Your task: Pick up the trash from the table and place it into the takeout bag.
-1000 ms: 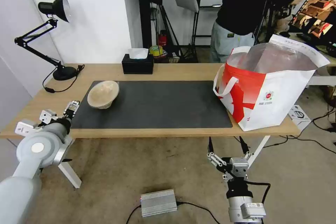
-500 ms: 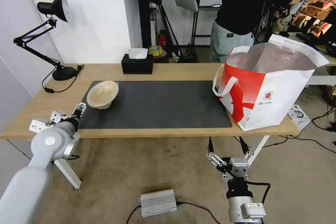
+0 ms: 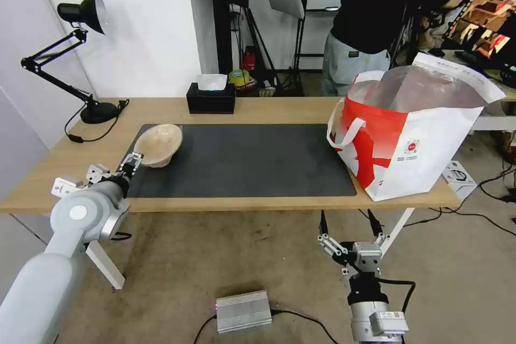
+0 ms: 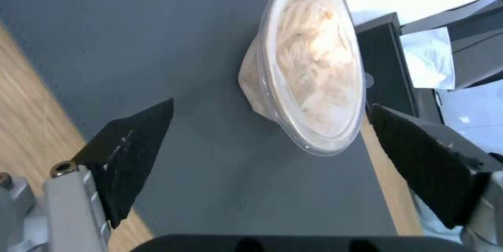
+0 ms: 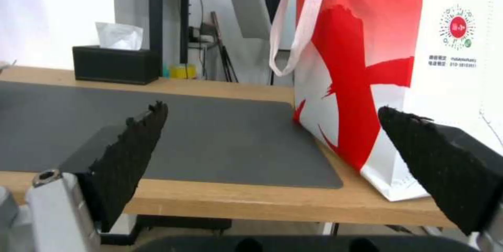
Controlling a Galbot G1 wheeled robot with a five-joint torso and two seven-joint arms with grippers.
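A beige pulp bowl (image 3: 158, 143) under a clear lid stands upright at the left end of the dark grey mat (image 3: 242, 164) on the table (image 3: 279, 110). My left gripper (image 3: 114, 167) hovers open just in front of it, at the mat's near left corner. In the left wrist view the bowl (image 4: 309, 67) lies a short way beyond the open left gripper (image 4: 271, 107), apart from both fingers. The takeout bag (image 3: 414, 140) stands open on the table's right end. Just in front of the table's front edge, my right gripper (image 3: 346, 217) points forward, open and empty; its wrist view faces the bag (image 5: 367, 67).
A black tissue box (image 3: 211, 98) sits at the table's back edge and a black desk lamp (image 3: 80, 54) at the back left. A person stands behind the table by the bag. A silver box (image 3: 243, 310) and cables lie on the floor.
My left arm has moved right and forward, bringing its open gripper from the table's left edge up close to the bowl. The right arm has stayed put.
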